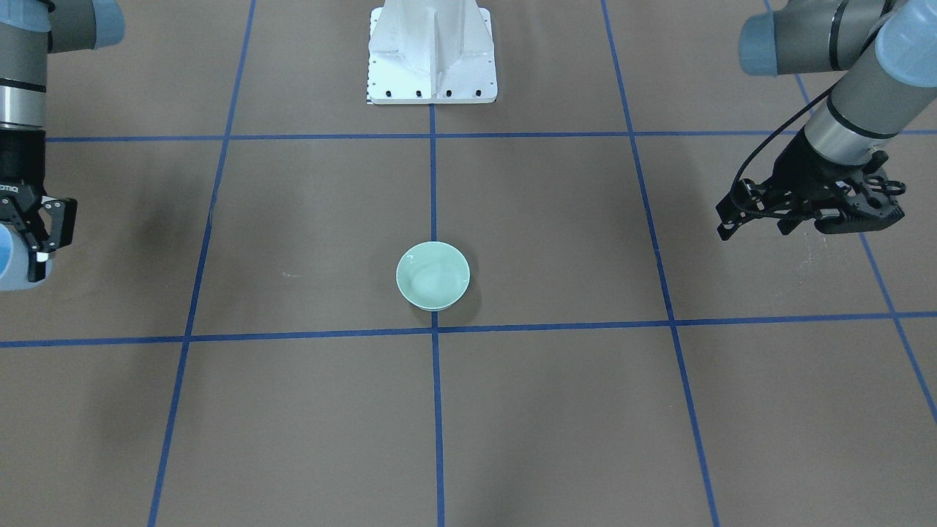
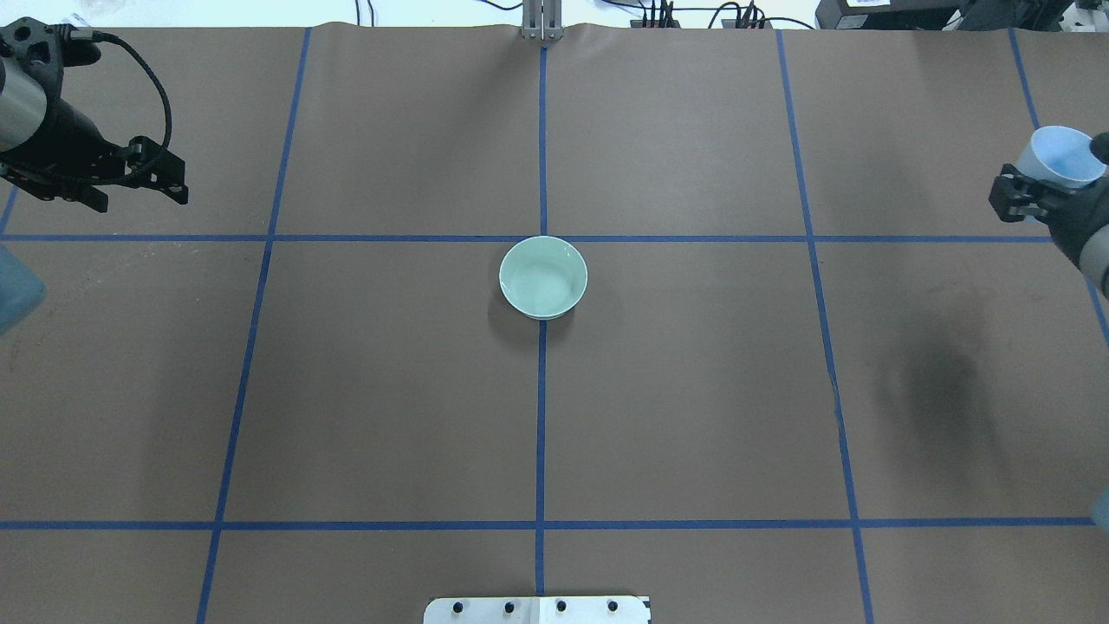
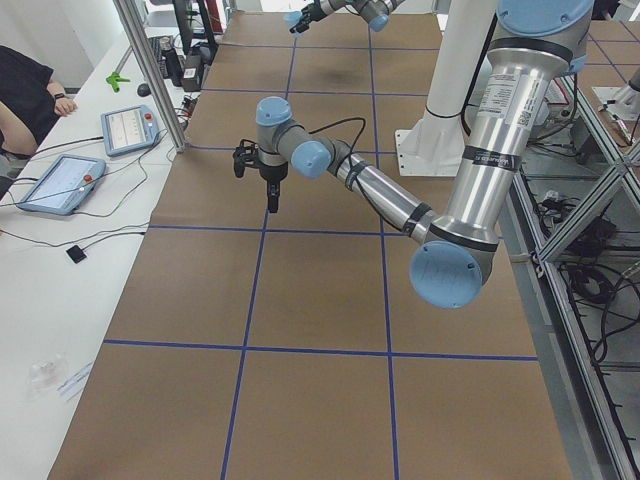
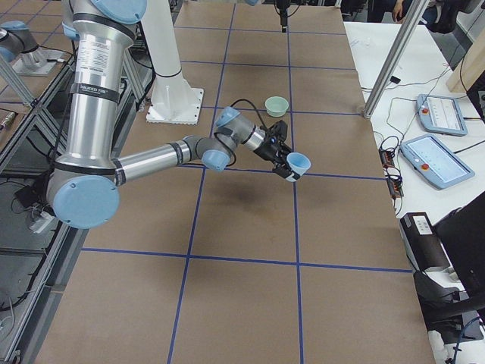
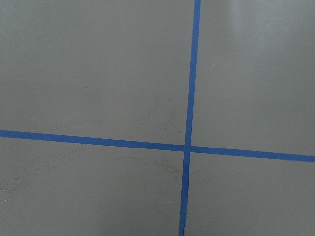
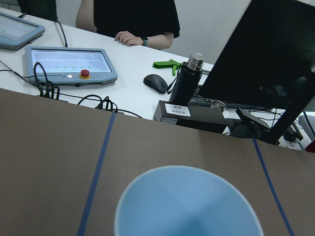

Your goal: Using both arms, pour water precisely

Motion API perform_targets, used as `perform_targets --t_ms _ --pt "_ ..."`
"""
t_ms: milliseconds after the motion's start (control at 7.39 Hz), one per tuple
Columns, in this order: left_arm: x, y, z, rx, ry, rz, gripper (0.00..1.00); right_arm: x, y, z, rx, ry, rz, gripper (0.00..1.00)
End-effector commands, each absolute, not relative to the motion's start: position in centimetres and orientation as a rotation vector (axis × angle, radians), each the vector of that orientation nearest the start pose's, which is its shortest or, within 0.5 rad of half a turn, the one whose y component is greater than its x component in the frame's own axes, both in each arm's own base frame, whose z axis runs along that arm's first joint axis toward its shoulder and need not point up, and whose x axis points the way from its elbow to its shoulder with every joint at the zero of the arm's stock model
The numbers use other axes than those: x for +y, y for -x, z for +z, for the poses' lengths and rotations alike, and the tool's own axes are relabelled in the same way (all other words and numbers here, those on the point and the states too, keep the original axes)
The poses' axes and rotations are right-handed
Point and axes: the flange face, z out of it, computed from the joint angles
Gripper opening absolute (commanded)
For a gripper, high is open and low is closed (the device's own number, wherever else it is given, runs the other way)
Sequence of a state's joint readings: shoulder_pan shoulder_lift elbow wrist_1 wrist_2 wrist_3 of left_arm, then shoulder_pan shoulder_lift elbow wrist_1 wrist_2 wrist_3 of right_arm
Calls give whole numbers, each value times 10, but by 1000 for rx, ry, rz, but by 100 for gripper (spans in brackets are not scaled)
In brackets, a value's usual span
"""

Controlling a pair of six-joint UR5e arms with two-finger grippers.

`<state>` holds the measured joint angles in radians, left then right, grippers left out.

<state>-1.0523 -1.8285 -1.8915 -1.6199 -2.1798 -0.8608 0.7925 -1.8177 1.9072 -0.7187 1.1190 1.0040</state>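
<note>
A mint-green bowl (image 1: 432,276) stands upright at the table's middle on a blue tape crossing; it also shows in the overhead view (image 2: 543,277) and the exterior right view (image 4: 276,105). My right gripper (image 2: 1040,192) is shut on a light blue cup (image 2: 1059,156) at the far right of the table, well away from the bowl. The cup fills the bottom of the right wrist view (image 6: 189,204) and shows in the exterior right view (image 4: 298,161). My left gripper (image 1: 752,228) is open and empty above the table's left end, also seen from overhead (image 2: 143,198).
The white bolted pedestal (image 1: 432,51) stands at the robot's side of the table. Blue tape lines (image 5: 189,147) grid the brown table. Beyond the far edge is a white desk with tablets (image 6: 71,64), a bottle (image 6: 186,83), cables and a seated person.
</note>
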Motion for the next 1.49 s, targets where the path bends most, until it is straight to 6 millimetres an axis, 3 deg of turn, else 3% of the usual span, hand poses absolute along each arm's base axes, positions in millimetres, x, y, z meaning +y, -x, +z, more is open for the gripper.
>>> perform_targets --t_ms 0,135,271,677,947,1353 --pt "-527 -213 363 844 -98 -131 100 -394 134 613 -440 -964 475 0" --pt "-527 -213 362 844 -99 -131 100 -387 130 648 -432 -979 490 0" --pt "-527 -213 362 844 -99 -131 100 -381 132 662 -437 -990 486 0" --pt "-527 -214 364 841 -96 -130 100 -360 183 659 -503 -1013 513 0" --pt "-527 -214 364 841 -96 -130 100 -347 194 680 -454 -1055 508 0" --pt "-527 -213 363 842 -98 -131 100 -334 209 690 -472 -1059 501 0"
